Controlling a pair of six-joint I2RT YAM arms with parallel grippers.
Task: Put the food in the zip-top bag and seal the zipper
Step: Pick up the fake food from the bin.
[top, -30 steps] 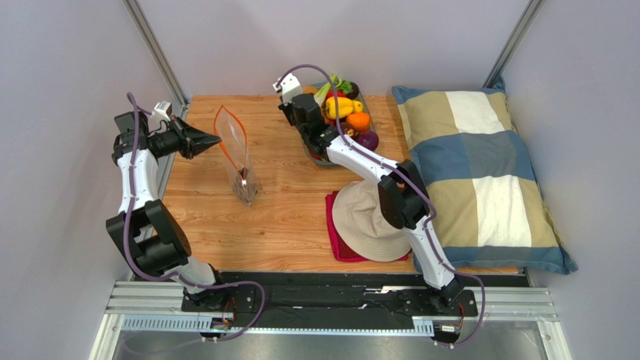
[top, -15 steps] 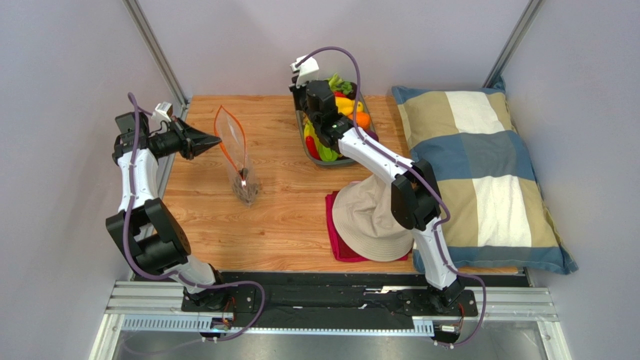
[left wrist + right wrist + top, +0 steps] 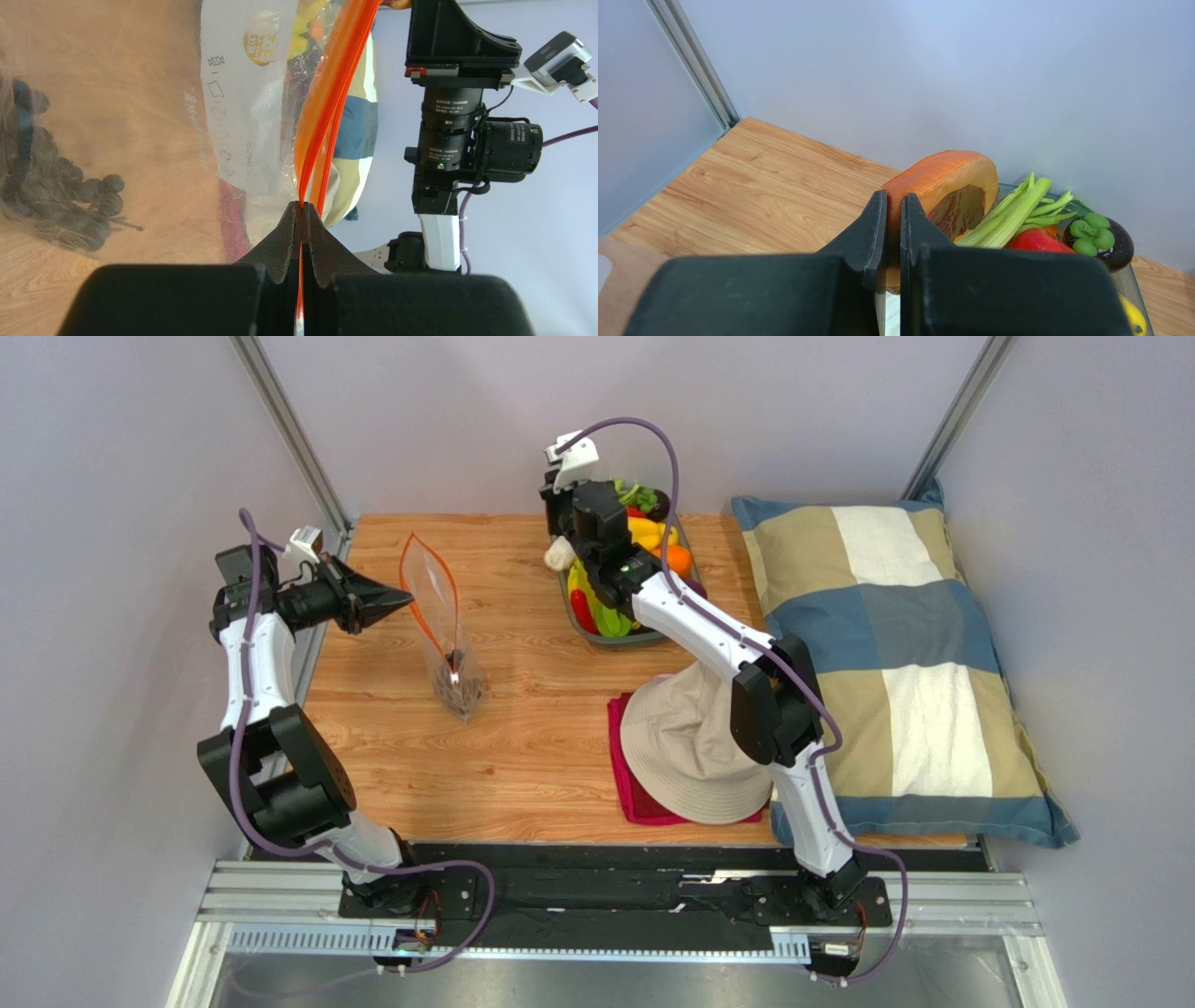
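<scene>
Two grippers are clenched. The left gripper (image 3: 303,207) pinches one side of the zipper (image 3: 330,105), holding the bag (image 3: 438,609) upright with its mouth gaping and its bottom on the table (image 3: 533,742). Dark grapes (image 3: 63,203) lie in the bag's bottom. The right gripper (image 3: 892,201) clamps an orange wedge (image 3: 945,182) above the wood, just left of the bowl (image 3: 627,636). Celery (image 3: 1011,210), a red piece (image 3: 1036,239) and other food lie in the bowl, well apart from the bag.
</scene>
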